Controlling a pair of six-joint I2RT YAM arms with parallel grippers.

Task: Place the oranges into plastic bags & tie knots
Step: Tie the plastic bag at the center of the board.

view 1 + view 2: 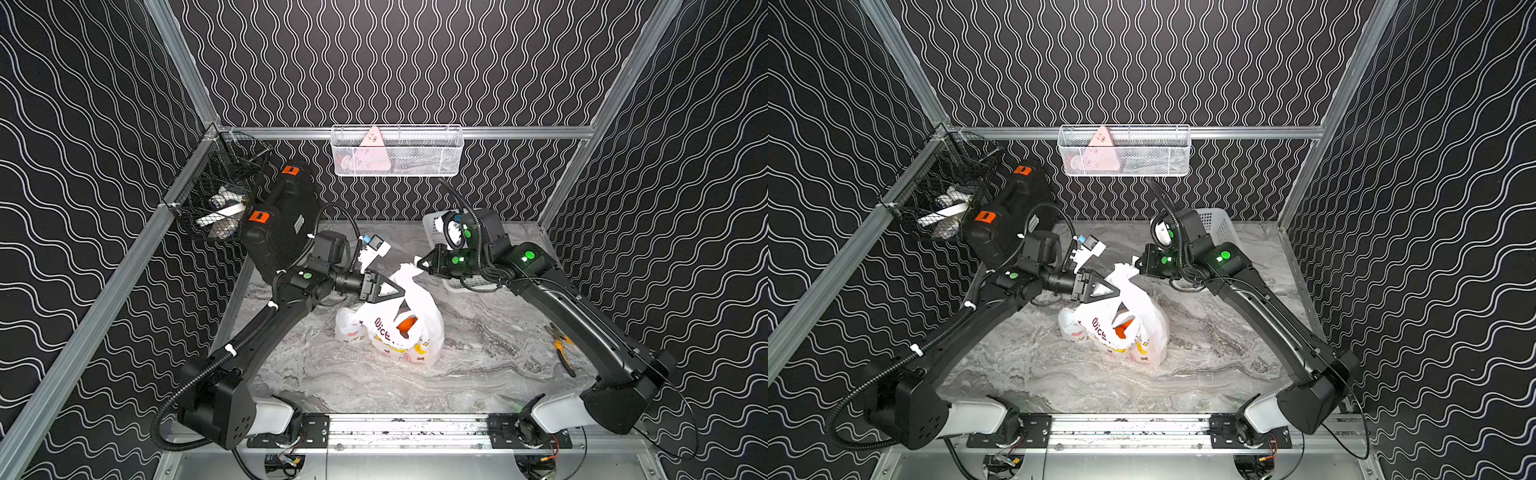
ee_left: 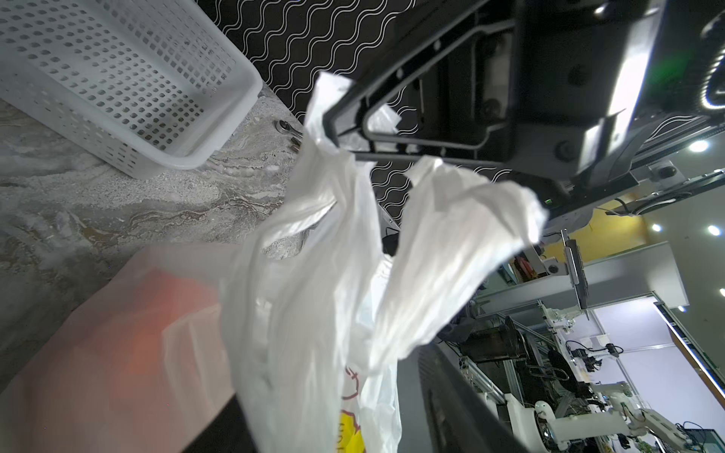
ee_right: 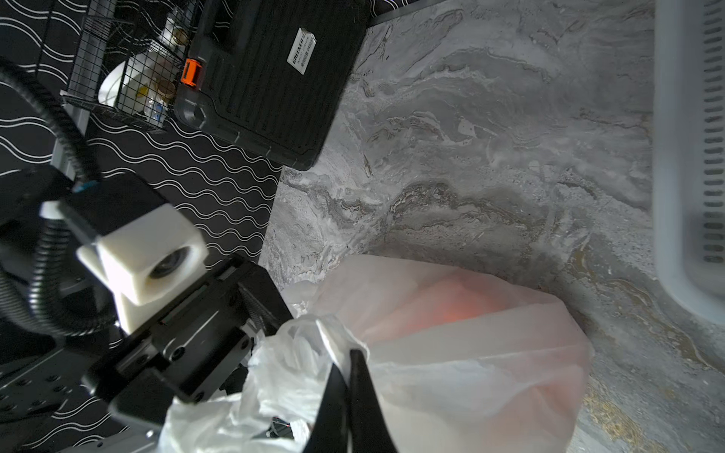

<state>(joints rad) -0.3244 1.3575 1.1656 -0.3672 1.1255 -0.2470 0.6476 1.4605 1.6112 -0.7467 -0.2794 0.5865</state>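
Observation:
The white printed plastic bag (image 1: 422, 318) (image 1: 1144, 320) sits mid-table with its mouth gaping. One orange (image 1: 406, 325) (image 1: 1123, 329) shows inside; other oranges only glow through the plastic (image 3: 463, 310). My right gripper (image 1: 420, 264) (image 3: 348, 355) is shut on a handle strip (image 2: 317, 102) and holds it up above the bag. My left gripper (image 1: 400, 291) (image 1: 1118, 292) hovers at the bag's left top. In the left wrist view its fingers (image 2: 451, 394) stand apart, with loose bag plastic between them. A second handle strip (image 2: 463, 235) hangs free, blurred. No knot is in view.
A white perforated basket (image 1: 435, 227) (image 2: 117, 78) stands at the back right, behind the right arm. A black case (image 1: 286, 208) leans at the back left. Pliers (image 1: 561, 349) lie at the right edge. Wire baskets hang on the left rail (image 1: 216, 195) and back rail (image 1: 397, 151).

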